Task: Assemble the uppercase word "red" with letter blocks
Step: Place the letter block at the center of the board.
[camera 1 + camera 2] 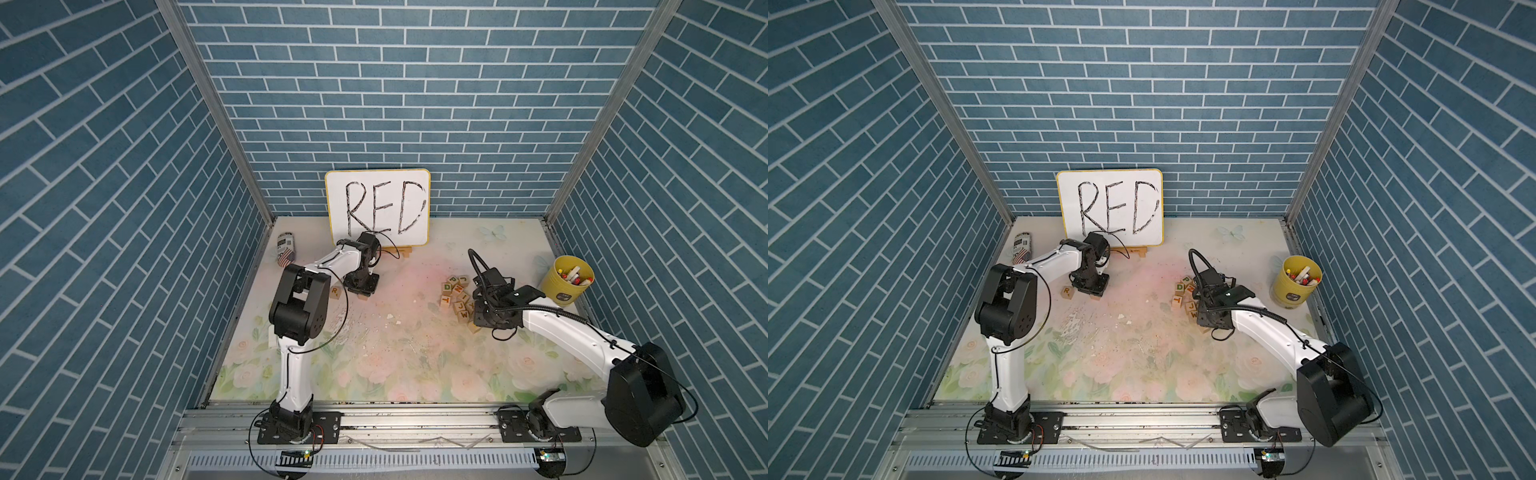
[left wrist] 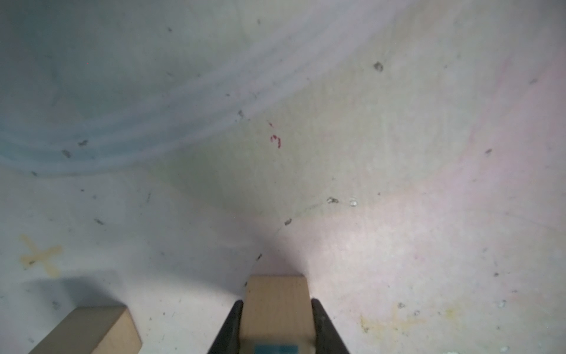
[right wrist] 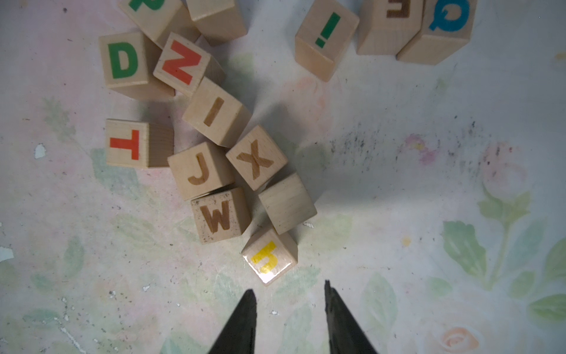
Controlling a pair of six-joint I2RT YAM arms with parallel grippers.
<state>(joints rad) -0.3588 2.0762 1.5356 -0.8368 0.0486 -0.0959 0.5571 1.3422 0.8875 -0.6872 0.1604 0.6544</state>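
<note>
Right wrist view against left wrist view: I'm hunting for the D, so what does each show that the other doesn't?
Only the right wrist view shows the green D block in a loose cluster with N, I, T, J, X, W, and the right gripper open, holding nothing. Only the left wrist view shows the left gripper shut on a block. Both show the floral mat.

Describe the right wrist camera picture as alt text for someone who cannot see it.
Looking down, the right gripper hangs open and empty above a flowery table. Beyond its black tips lies a loose cluster of wooden letter blocks, among them a green D block, with N, I, T, J, X and W.
</note>
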